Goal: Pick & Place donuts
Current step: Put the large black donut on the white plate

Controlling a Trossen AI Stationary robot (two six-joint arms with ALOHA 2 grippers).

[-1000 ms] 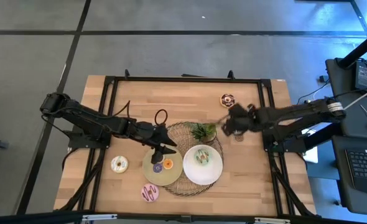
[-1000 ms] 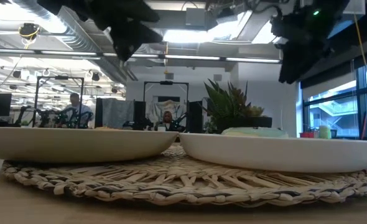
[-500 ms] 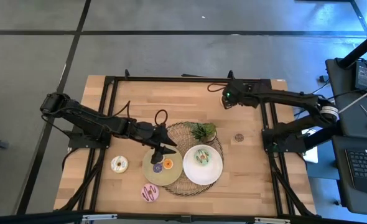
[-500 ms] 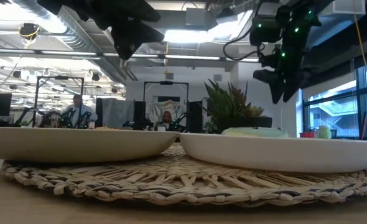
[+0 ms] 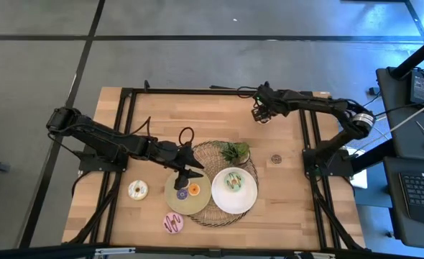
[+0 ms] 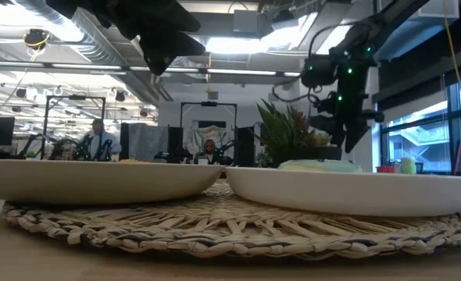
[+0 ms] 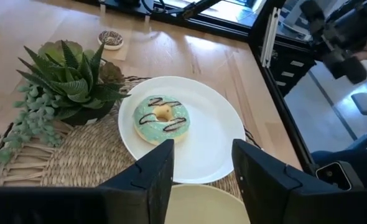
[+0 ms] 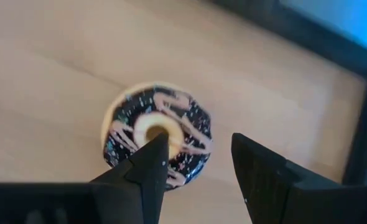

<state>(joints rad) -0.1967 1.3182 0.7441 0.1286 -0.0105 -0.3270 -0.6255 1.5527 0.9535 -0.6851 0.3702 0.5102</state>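
Note:
A chocolate donut with pink stripes [image 8: 155, 140] lies flat on the wooden table near its far edge. My right gripper [image 8: 199, 146] hangs open just above it, pointing down, with one finger over the donut's hole and the other beyond its rim; it also shows in the high view [image 5: 260, 114]. My left gripper [image 5: 190, 175] is open and empty above the tan plate [image 5: 176, 201], which holds a purple donut [image 5: 182, 193] and an orange donut [image 5: 194, 190]. A mint green donut [image 7: 162, 118] lies on the white plate [image 7: 214, 149].
Both plates sit on a round woven mat [image 5: 210, 151] with a green leafy sprig [image 5: 233, 151]. A cream donut [image 5: 137, 190] and a pink striped donut [image 5: 173, 223] lie near the table's front left. A small brown donut [image 5: 275, 159] lies right of the mat.
My right gripper has gone from beside the leafy sprig toward the table's far edge and then come down over the chocolate donut. The donuts and plates have stayed where they were.

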